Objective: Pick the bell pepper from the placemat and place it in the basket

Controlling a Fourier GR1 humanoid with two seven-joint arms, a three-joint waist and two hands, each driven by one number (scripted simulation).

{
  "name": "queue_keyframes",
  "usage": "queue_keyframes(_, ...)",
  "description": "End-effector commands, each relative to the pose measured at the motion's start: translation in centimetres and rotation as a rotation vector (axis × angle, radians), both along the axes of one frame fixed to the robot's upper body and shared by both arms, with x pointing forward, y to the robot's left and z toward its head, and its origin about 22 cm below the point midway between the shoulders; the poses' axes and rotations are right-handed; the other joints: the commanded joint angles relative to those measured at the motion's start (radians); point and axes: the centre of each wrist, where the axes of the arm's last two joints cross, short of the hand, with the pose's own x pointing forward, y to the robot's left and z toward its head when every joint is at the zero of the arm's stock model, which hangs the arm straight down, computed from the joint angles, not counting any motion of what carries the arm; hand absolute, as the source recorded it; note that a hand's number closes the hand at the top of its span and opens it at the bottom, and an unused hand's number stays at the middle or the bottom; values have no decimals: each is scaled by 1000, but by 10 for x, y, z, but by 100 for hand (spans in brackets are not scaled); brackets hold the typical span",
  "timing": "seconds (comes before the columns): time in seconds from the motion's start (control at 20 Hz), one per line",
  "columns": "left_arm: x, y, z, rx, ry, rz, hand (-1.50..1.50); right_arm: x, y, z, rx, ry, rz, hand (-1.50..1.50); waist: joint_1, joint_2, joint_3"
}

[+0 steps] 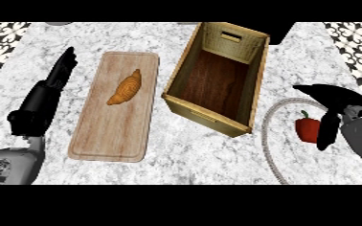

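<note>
A red bell pepper (307,129) with a green stem lies on a grey round placemat (268,133) at the right of the counter. My right hand (331,101) hovers just above and to the right of it, open, with one finger hanging down beside the pepper's right side. Nothing is curled round the pepper. A rectangular woven basket (181,73) with a dark wooden floor stands in the middle, left of the placemat, with nothing inside it. My left hand (44,98) rests open at the far left, fingers pointing up.
A long wooden cutting board (99,134) lies between my left hand and the basket, with a croissant (126,88) on its upper half. The counter is grey-white marble. Patterned tiles show at the top corners.
</note>
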Motion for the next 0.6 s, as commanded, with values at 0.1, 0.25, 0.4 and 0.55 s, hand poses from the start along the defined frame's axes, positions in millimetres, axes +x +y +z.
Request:
queue_keyframes(0.1, 13, 5, 7, 19, 5, 2, 0, 6, -1, -10, 16, -20, -3, -150, 0, 1, 0)
queue_keyframes(0.25, -5, 10, 11, -2, 12, -16, 0, -13, 15, -20, 38, -14, -21, -150, -1, -2, 0)
queue_keyframes(0.4, -7, 2, 5, 12, 14, -5, 0, -14, 7, -35, 28, -21, -13, -150, 1, -1, 0)
queue_keyframes(0.55, 9, 26, 7, 3, 21, -5, 0, -8, -1, -34, 36, -3, -15, -150, -1, 0, 0)
